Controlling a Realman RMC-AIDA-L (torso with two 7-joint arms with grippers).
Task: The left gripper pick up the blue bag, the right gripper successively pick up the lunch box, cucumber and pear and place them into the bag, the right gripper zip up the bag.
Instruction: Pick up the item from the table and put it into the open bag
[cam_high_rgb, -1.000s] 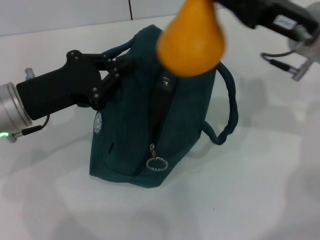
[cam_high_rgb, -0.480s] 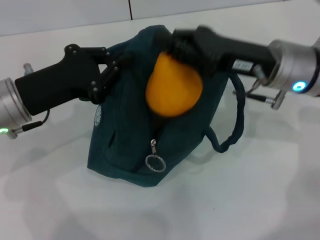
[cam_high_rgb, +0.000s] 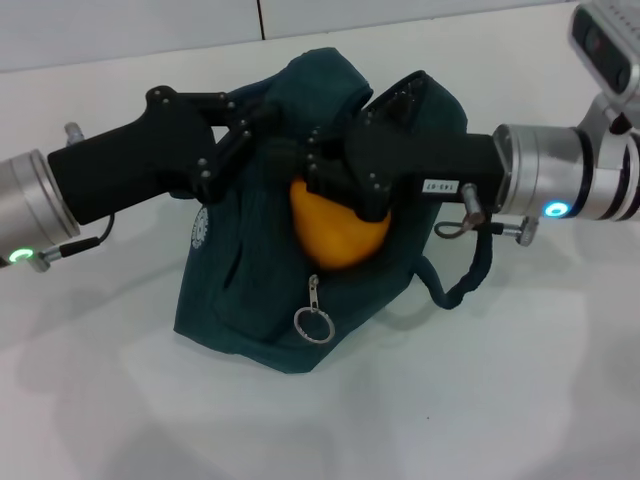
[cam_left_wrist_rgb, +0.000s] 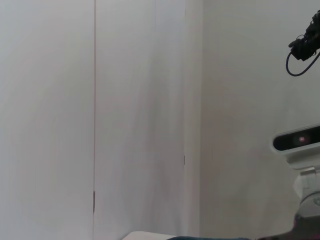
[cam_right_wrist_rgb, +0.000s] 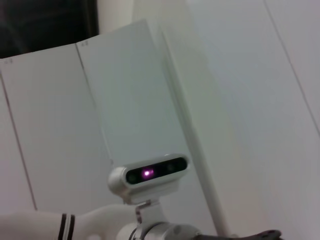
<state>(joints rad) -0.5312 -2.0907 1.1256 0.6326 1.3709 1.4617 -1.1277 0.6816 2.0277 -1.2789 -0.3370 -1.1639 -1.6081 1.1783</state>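
The blue bag (cam_high_rgb: 240, 290) stands on the white table with its top open and its zipper ring pull (cam_high_rgb: 313, 327) hanging at the front. My left gripper (cam_high_rgb: 258, 128) reaches in from the left and is shut on the bag's upper edge by a handle, holding it up. My right gripper (cam_high_rgb: 318, 182) comes in from the right, shut on the top of the orange-yellow pear (cam_high_rgb: 340, 238), which sits low in the bag's mouth. The lunch box and the cucumber are out of view. The wrist views show none of these things.
The bag's other rope handle (cam_high_rgb: 468, 272) hangs loose on the right, under my right arm's silver wrist (cam_high_rgb: 560, 182). The white table (cam_high_rgb: 500, 400) lies around the bag. The wrist views show white wall panels and a camera unit (cam_right_wrist_rgb: 149, 174).
My right gripper has carried the pear from high above the bag down into its open mouth. The left gripper kept hold of the bag, shifting slightly right.
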